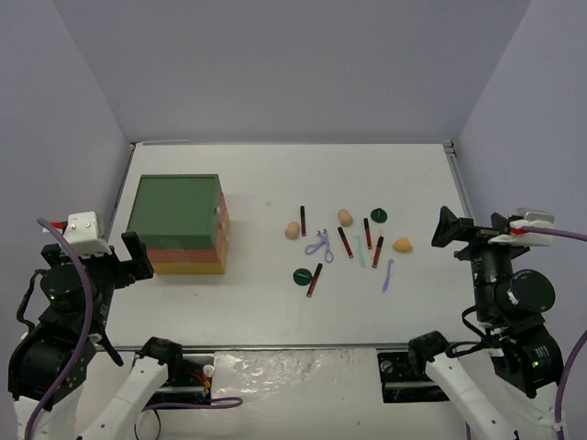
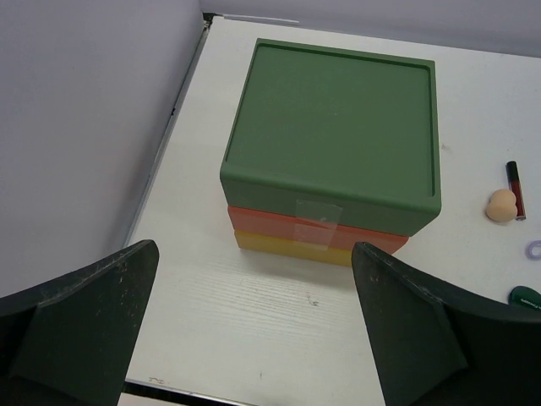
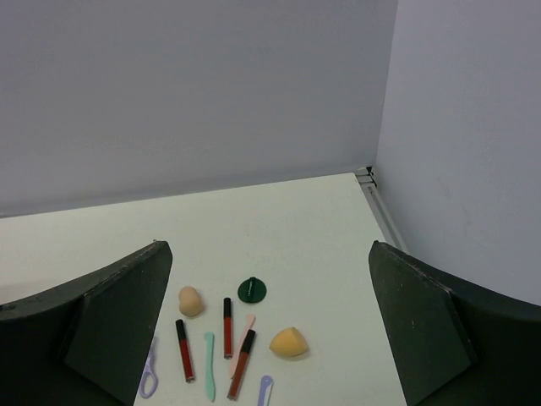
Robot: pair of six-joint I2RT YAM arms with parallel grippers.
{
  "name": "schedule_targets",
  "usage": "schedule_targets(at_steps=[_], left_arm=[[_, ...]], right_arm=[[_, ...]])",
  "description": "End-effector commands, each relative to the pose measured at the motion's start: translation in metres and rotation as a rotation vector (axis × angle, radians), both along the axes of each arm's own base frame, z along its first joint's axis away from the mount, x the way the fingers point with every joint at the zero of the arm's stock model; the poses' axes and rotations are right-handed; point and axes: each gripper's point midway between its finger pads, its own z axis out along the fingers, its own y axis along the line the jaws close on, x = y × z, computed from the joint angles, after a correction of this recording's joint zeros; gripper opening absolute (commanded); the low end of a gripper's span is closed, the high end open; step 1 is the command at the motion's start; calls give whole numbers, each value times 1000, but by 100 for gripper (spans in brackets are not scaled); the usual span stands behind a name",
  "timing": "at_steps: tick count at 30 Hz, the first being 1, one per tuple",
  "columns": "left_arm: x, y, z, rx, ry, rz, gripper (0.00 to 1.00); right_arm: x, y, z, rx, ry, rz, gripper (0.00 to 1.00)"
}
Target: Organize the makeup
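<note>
The makeup lies loose right of the table's middle. Three peach sponges (image 1: 293, 230) (image 1: 345, 217) (image 1: 402, 245), several dark-red sticks (image 1: 345, 242), two dark green discs (image 1: 379, 215) (image 1: 303, 275), a lavender scissor-like tool (image 1: 318, 244), a mint stick (image 1: 360, 251) and a lavender stick (image 1: 388, 274) are there. The right wrist view shows a sponge (image 3: 289, 342), a disc (image 3: 253, 290), red sticks (image 3: 227, 326) and the mint stick (image 3: 210, 365). My left gripper (image 1: 128, 257) (image 2: 254, 249) is open and empty, near the drawer box. My right gripper (image 1: 454, 234) (image 3: 269, 245) is open and empty, raised right of the makeup.
A big drawer box (image 1: 179, 225) (image 2: 334, 144) with green top, red and yellow drawers stands at the left, drawers shut, clear tape on its front. Grey walls close in the table (image 1: 275, 174) at the back and on both sides.
</note>
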Motion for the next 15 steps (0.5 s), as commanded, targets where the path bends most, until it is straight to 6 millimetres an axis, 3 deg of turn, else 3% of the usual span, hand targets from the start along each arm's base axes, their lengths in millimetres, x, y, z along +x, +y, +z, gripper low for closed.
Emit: schedule_targets(at_steps=[1,6,10,14,15], left_arm=[[11,-5,3,-17,-1,-6,97],[20,-13,-5,-32,30,-32,97],[33,-23,-9,-47,54,-63,97],[51,-39,-12,-72,65,-117,97],[56,-43,-13,-79,70,-134,97]], right_arm=[[8,8,13,16,-49,30,100],[13,23,10,17,-34,98,100],[36,39,0,33,37,139,100],[58,67,-1,87,82,237,100],[66,82,-4,91,102,297,100]])
